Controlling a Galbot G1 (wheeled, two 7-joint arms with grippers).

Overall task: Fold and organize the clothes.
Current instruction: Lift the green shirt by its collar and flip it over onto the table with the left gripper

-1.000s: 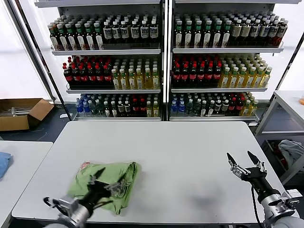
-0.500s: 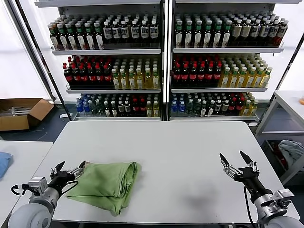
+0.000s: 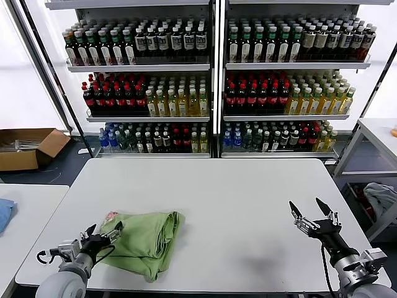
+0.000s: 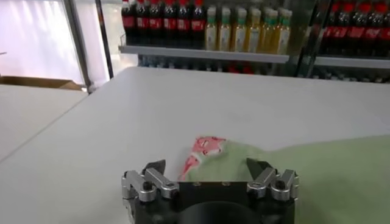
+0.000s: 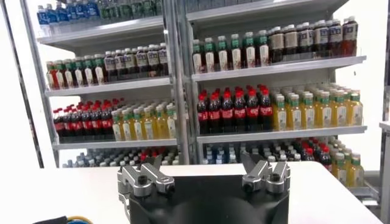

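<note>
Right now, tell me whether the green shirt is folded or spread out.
Folded. The shirt lies as a compact bundle on the table, with stacked layers along its right edge and a bit of red-and-white print peeking out at one corner.

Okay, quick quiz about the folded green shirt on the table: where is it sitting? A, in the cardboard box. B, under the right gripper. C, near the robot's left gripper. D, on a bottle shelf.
C: the green shirt lies on the white table right at the open left gripper, while the open right gripper hovers far off on the other side.
</note>
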